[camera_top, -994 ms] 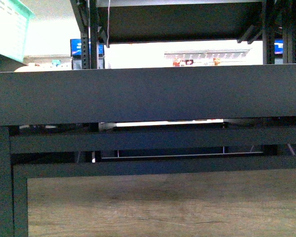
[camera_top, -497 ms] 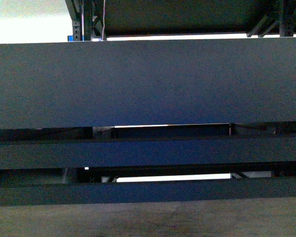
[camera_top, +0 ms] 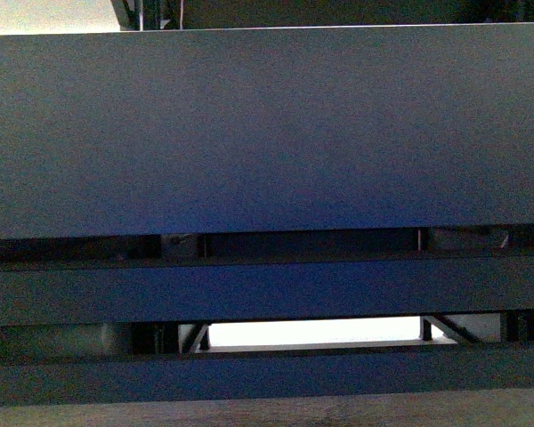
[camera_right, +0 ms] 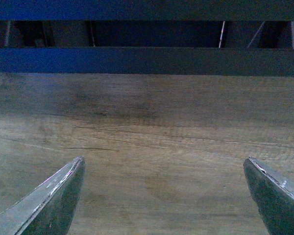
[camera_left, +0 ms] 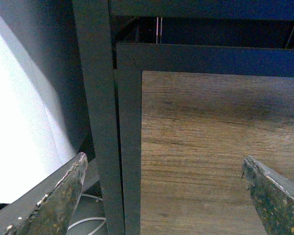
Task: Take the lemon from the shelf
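Note:
The lemon is out of view in every picture. The shelf fills the front view as a wide dark front lip with lower rails beneath it. In the left wrist view my left gripper is open, its fingers spread over the shelf's upright post and a wood-grain panel. My right gripper is open too, with only a wood-grain panel between its fingers and a dark rail beyond.
A white surface lies beside the post in the left wrist view, with a white cable low by the post. A bright gap shows between the lower rails in the front view.
The shelf's front lip has grown and risen in the front view; the upper tier and background store have slid out of sight, and the wood panel has nearly left the bottom.

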Robot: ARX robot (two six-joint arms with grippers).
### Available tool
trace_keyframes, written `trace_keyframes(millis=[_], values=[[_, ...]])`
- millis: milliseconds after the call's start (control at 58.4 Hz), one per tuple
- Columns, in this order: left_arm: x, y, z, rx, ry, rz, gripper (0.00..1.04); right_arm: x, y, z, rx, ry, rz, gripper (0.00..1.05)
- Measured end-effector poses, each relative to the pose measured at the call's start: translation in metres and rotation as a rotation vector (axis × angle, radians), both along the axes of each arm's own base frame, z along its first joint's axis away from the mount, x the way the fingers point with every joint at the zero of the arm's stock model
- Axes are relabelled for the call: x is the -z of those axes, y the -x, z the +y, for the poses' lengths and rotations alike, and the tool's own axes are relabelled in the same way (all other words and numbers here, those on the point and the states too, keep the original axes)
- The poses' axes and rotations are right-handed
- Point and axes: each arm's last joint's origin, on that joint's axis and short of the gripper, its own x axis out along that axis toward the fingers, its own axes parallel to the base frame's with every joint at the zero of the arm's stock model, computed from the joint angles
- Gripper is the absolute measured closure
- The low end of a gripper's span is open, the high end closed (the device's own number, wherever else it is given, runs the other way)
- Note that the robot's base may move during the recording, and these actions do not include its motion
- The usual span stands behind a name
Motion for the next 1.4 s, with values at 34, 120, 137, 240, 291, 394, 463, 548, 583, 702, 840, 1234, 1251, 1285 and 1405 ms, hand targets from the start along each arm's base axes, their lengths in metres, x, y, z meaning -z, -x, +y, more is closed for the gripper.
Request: trace_keyframes(millis=[34,120,137,240,291,394,463,548,583,702,840,1234,1251,1285,1405], values=[[0.0000,0.0000,0.0000,0.000,0.000,0.000,0.08,0.0000,0.0000,0.0000,0.000,0.000,0.000,0.07],[0.0000,0.0000,0.0000,0.000,0.000,0.000,0.08,0.0000,0.0000,0.0000,0.000,0.000,0.000,0.07],[0.0000,0.0000,0.0000,0.000,0.000,0.000,0.08,0.0000,0.0000,0.0000,0.000,0.000,0.000,0.07],[0.0000,0.0000,0.0000,-0.001,0.000,0.000,0.08,-0.0001,0.0000,0.0000,0.000,0.000,-0.001,0.07],[0.0000,0.0000,0.0000,-0.001,0.000,0.000,0.08,-0.0001,0.0000,0.0000,0.000,0.000,-0.001,0.07],[0.0000,0.0000,0.0000,0.000,0.000,0.000,0.08,-0.0001,0.0000,0.0000,-0.001,0.000,-0.001,0.07],[0.0000,0.0000,0.0000,0.000,0.000,0.000,0.08,-0.0001,0.0000,0.0000,0.000,0.000,-0.001,0.07],[0.0000,0.0000,0.0000,0.000,0.000,0.000,0.08,-0.0001,0.0000,0.0000,0.000,0.000,-0.001,0.07],[0.0000,0.0000,0.0000,-0.001,0.000,0.000,0.08,-0.0001,0.0000,0.0000,-0.001,0.000,-0.001,0.07],[0.0000,0.0000,0.0000,-0.001,0.000,0.000,0.08,-0.0001,0.0000,0.0000,0.001,0.000,-0.001,0.07],[0.0000,0.0000,0.0000,0.000,0.000,0.000,0.08,-0.0001,0.0000,0.0000,0.000,0.000,-0.001,0.07],[0.0000,0.0000,0.0000,-0.001,0.000,0.000,0.08,-0.0001,0.0000,0.0000,0.000,0.000,-0.001,0.07],[0.0000,0.0000,0.0000,-0.001,0.000,0.000,0.08,-0.0001,0.0000,0.0000,0.000,0.000,-0.001,0.07],[0.0000,0.0000,0.0000,0.000,0.000,0.000,0.08,-0.0001,0.0000,0.0000,0.000,0.000,-0.001,0.07],[0.0000,0.0000,0.0000,-0.001,0.000,0.000,0.08,-0.0001,0.0000,0.0000,0.001,0.000,-0.001,0.07]])
